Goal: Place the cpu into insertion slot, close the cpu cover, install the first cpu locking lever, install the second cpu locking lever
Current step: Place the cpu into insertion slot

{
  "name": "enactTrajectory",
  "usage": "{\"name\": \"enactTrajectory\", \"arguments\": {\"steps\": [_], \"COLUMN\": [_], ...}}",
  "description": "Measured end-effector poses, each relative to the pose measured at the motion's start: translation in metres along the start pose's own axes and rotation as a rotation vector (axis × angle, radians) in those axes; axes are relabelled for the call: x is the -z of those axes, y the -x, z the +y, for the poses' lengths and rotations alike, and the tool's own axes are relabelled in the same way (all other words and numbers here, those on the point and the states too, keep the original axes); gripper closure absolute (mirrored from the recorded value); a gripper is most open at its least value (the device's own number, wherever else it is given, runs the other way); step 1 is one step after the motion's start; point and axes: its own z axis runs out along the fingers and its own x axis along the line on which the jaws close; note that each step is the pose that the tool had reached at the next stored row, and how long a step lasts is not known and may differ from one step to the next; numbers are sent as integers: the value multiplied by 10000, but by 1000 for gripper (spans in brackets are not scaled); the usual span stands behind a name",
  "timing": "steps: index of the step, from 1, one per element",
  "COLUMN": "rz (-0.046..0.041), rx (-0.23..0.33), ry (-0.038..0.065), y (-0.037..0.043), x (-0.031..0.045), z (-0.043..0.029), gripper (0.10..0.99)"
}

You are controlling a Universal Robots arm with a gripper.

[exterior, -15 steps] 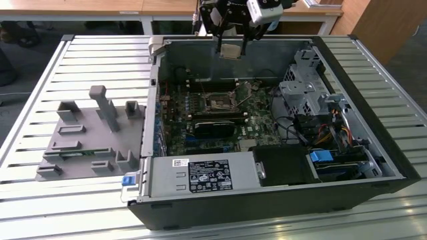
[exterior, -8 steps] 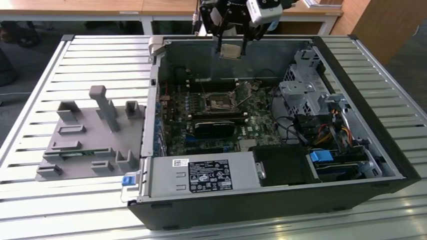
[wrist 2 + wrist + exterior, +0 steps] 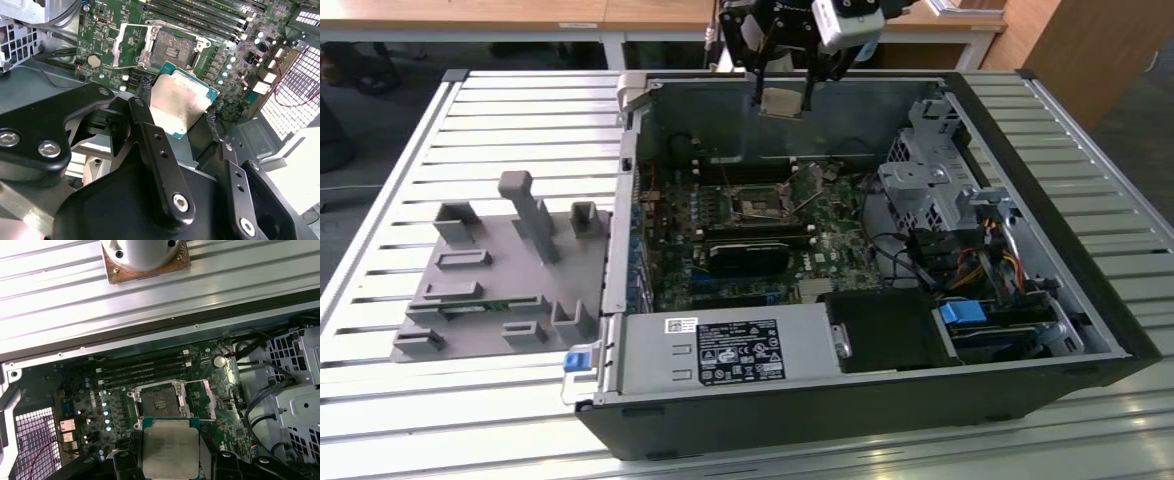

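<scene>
**Exterior view.** The gripper (image 3: 781,98) hangs over the far edge of the open case (image 3: 854,410), its fingers clamped on the cpu (image 3: 782,104). The cpu is held well above the slot (image 3: 758,203), which sits mid-board. A grey fixture (image 3: 494,270) lies on the table (image 3: 400,420) at the exterior view's left.

**Second wrist view.** The cpu's (image 3: 182,102) silver top is pinched at opposite edges between black fingers (image 3: 145,86). The slot (image 3: 172,50) lies bare beyond it.

**First wrist view.** The cover (image 3: 209,400) is swung open beside the slot (image 3: 159,402). The cpu (image 3: 170,447) is apart from both.
</scene>
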Motion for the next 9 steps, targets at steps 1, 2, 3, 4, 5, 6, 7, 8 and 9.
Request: {"name": "enactTrajectory", "arguments": {"steps": [1,2,3,4,5,6,7,8,9], "rz": [-1,-3,-4,-6,-7,-10,-13,-16,-21], "rx": [-17,-34,-50,-65,-84,-110,-142,-180,-227], "ry": [0,0,1,1,1,2,3,3,4], "y": [0,0,0,0,0,0,0,0,0], "x": [0,0,0,0,0,0,0,0,0], "z": [0,0,0,0,0,0,0,0,0], "gripper": [545,545,545,545,545,545,545,545,545]}}
